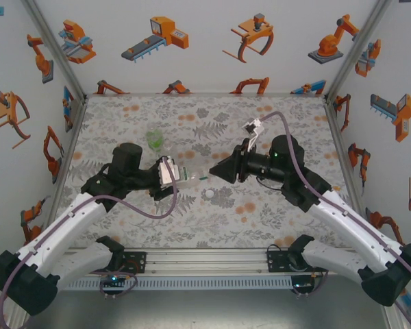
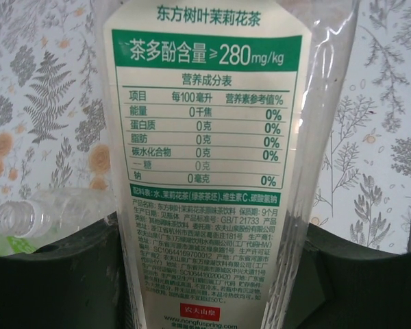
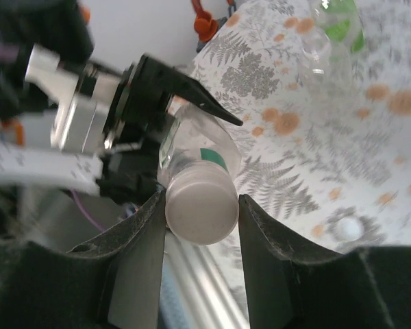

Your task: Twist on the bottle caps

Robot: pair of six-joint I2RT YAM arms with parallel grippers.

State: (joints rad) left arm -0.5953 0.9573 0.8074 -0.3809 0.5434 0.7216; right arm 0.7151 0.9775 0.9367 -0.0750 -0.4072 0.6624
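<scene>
The clear bottle with the pale label (image 2: 205, 137) is held level over the mat, and my left gripper (image 2: 205, 281) is shut on its body. In the top view this labelled bottle (image 1: 185, 176) points right from the left gripper (image 1: 168, 171) toward the right gripper (image 1: 216, 174). A white cap (image 3: 200, 209) sits on the bottle's neck, with my right gripper (image 3: 201, 218) shut on it, fingers on both sides. A loose white cap (image 1: 209, 195) lies on the mat just in front, also visible as the loose cap (image 3: 348, 228). The green-tinted bottle (image 1: 155, 140) stands further back.
A clear uncapped bottle (image 2: 38, 212) lies on the floral mat (image 1: 260, 212) to the left of the held bottle, next to the green bottle (image 3: 340, 20). Patterned walls enclose the table on three sides. A metal rail (image 1: 205, 260) runs along the near edge.
</scene>
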